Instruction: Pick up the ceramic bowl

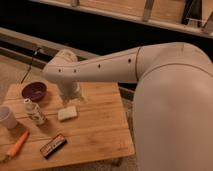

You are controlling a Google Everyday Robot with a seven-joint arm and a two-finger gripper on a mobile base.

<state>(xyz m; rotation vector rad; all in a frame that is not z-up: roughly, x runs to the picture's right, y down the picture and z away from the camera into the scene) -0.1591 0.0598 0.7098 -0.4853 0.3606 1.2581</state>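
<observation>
Jaws near ceramic bowl [34, 91] — apart, over table [102, 131]

The arm [100, 67] is a smooth, off-white tube with small dark screw dots along its shell, swelling into a bulky rounded segment. Its pale grey gripper [71, 98] sits near the table's [100, 131] far edge.

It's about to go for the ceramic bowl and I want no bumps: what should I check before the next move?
1. Ceramic bowl in view, upright on the table: ok.
2. Bowl's rim free of neighbours: ok, the bottle stands apart from it.
3. Gripper over the bowl: not ok, it hangs beside it, near the white block.
4. Bowl empty: cannot tell.
5. Cup off the path: ok, it sits at the table's edge.
</observation>
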